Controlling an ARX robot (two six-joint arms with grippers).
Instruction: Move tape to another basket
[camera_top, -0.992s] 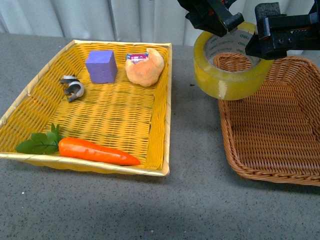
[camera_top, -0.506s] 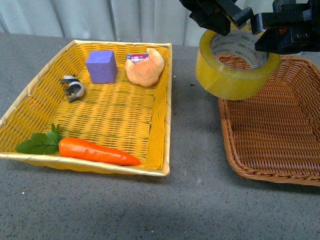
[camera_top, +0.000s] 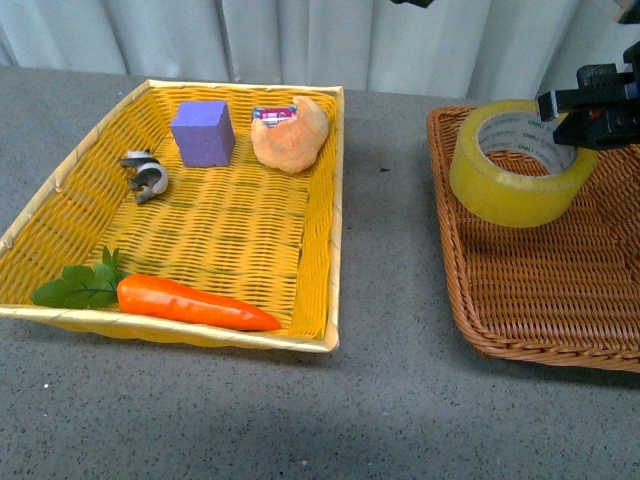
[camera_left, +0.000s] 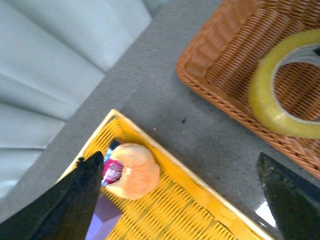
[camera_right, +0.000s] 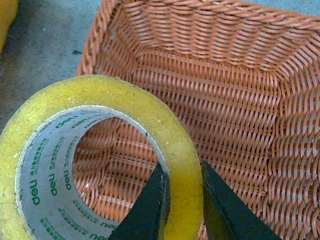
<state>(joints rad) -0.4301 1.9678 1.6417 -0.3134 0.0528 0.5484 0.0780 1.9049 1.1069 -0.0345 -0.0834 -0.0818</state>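
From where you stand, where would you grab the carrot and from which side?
Grip the carrot on its thick half, right of the leaves, coming down from above with jaws across its width. It lies flat and tapers to a thin tip, and the yellow basket's near wall sits close beside it, likely blocking a front approach.

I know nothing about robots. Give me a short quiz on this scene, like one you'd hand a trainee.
1. True or false: the tape is over the brown basket, not the yellow basket.
2. Where does the carrot lie in the yellow basket? A. along the near edge. B. along the far edge. C. standing on end in a far corner.
3. Which gripper is shut on the tape?
Key: 1. True. 2. A. 3. The right gripper, pinching the roll's wall with one finger inside the ring; the left gripper is open and holds nothing.
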